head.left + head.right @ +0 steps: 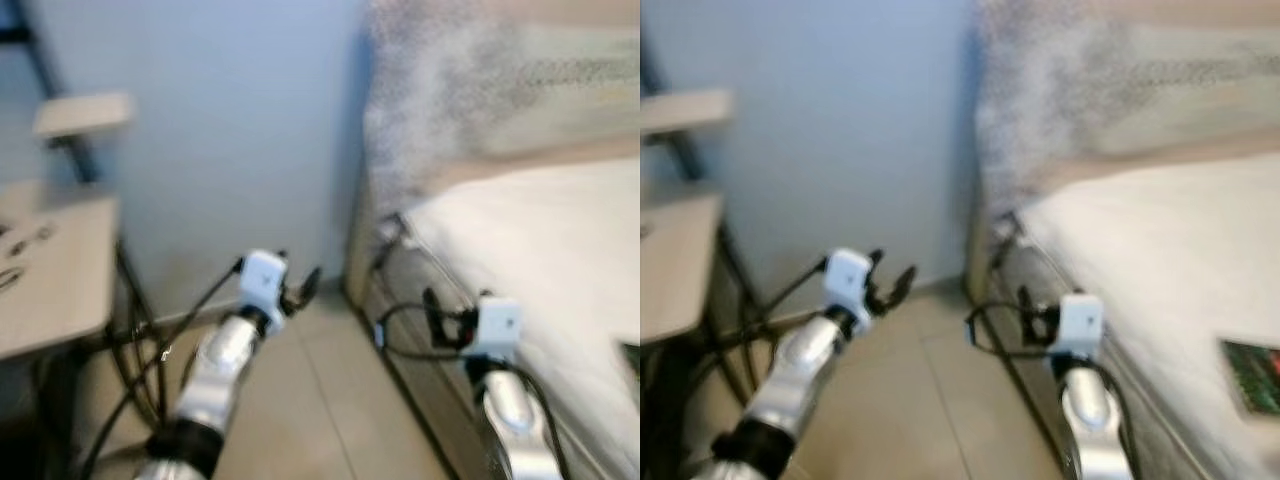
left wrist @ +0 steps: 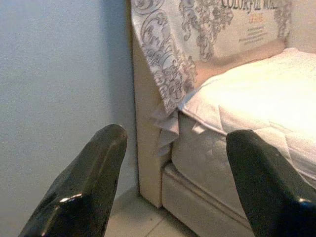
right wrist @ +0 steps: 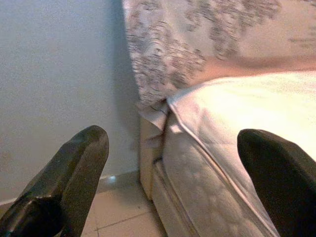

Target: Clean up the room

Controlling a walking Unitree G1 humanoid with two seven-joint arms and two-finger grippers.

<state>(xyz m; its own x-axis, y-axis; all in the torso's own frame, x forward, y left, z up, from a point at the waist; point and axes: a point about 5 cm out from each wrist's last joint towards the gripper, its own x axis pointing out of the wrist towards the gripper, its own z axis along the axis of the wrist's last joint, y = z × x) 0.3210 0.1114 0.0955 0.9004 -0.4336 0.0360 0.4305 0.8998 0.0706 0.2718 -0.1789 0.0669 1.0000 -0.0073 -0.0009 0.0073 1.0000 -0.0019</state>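
Nearest to the robot, two silver arms reach forward over a tiled floor (image 1: 320, 400). The left gripper (image 2: 173, 177), at about ten o'clock from the robot, hangs above the tiles with its two black fingers spread wide and nothing between them. The right gripper (image 3: 173, 182), at about one o'clock, hovers just beside the bed's side rail, its two fingers also spread wide and empty.

At two o'clock, one flat dark-green item, perhaps a book or packet (image 1: 1252, 375), lies on the white mattress (image 1: 540, 230) near its edge. This is probably something to tidy, though blur hides what it is. At nine o'clock stands one pale table (image 1: 55, 270) with small dark objects on top, too blurred to count. Black cables (image 1: 135, 350) hang beneath it.

Farther off, at twelve o'clock, are one blue-grey wall (image 1: 220, 130) and one headboard draped in a patterned cloth (image 2: 197, 34).

The head views are smeared, suggesting movement. I judge the risks to be the left arm snagging those cables, or the right gripper knocking the bed frame in this narrow gap.
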